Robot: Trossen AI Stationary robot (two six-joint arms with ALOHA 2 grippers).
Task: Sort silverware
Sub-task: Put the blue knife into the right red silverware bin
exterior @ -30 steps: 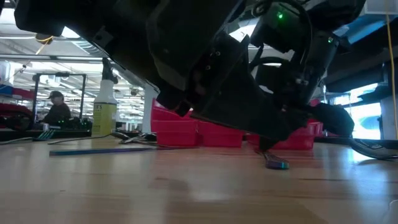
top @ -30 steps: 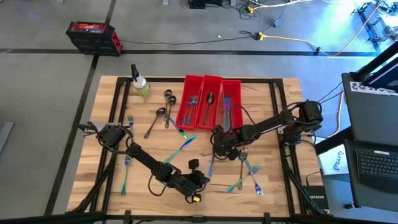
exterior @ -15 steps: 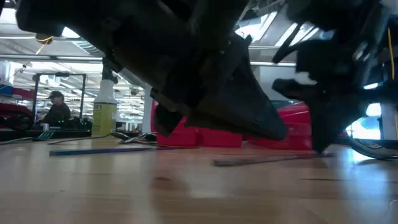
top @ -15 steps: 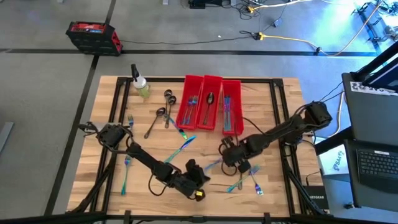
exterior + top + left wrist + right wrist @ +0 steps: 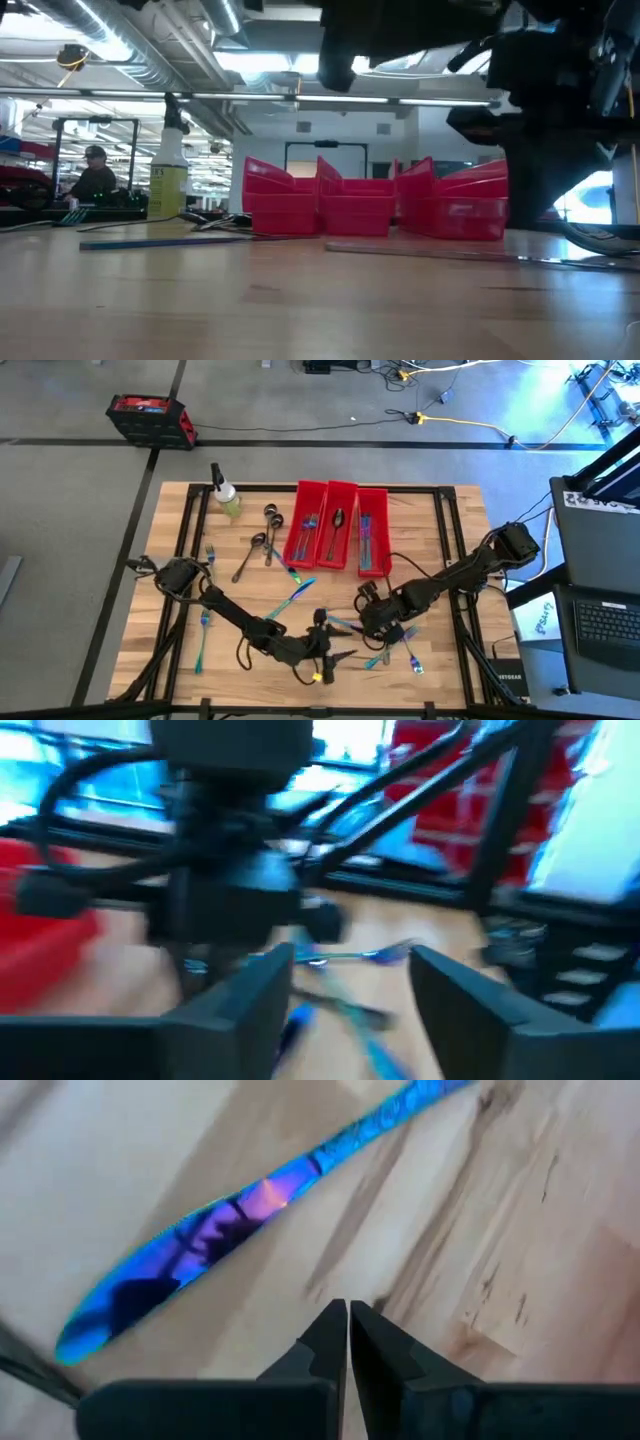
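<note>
While the left gripper is held well above the near part of the surface with fingers spread and empty, the right gripper sits just beside it, fingers pressed together above an iridescent knife. More silverware lies scattered on the wood, some in the red bins.

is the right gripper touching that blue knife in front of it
Apart. In the right wrist view the right gripper has its fingers shut, and bare wood shows between their tips and the blue knife.
</note>
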